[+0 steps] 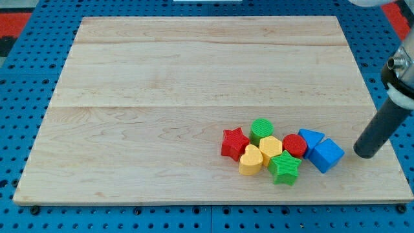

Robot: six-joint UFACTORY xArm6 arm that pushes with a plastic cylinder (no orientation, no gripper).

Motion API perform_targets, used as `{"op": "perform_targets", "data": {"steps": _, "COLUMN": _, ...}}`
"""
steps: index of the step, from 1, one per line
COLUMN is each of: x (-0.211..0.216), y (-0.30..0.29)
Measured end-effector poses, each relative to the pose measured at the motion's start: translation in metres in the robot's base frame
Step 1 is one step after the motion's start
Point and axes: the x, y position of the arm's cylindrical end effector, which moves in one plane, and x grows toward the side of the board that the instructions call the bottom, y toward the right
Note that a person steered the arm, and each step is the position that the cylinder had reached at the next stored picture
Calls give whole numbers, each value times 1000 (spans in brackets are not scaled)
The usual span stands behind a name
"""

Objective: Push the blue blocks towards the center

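Two blue blocks lie at the view's lower right of the wooden board [162, 77]: a blue cube [326, 155] and a blue wedge-like block [311, 138] touching it on its upper left. My tip [365, 154] rests on the board just right of the blue cube, a small gap apart. The blue blocks form the right end of a tight cluster.
Left of the blue blocks, packed together: a red cylinder [295, 145], a yellow hexagon [270, 148], a green cylinder [262, 129], a red star [235, 143], a yellow heart [250, 160] and a green star [285, 167]. The board's right edge [388, 139] is close to my tip.
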Motion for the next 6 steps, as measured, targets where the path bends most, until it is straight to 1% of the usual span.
{"op": "perform_targets", "data": {"steps": 1, "x": 2, "y": -25}}
{"op": "perform_targets", "data": {"steps": 2, "x": 24, "y": 3}}
{"op": "perform_targets", "data": {"steps": 3, "x": 24, "y": -27}}
{"op": "perform_targets", "data": {"steps": 4, "x": 27, "y": -23}}
{"op": "perform_targets", "data": {"steps": 6, "x": -10, "y": -80}}
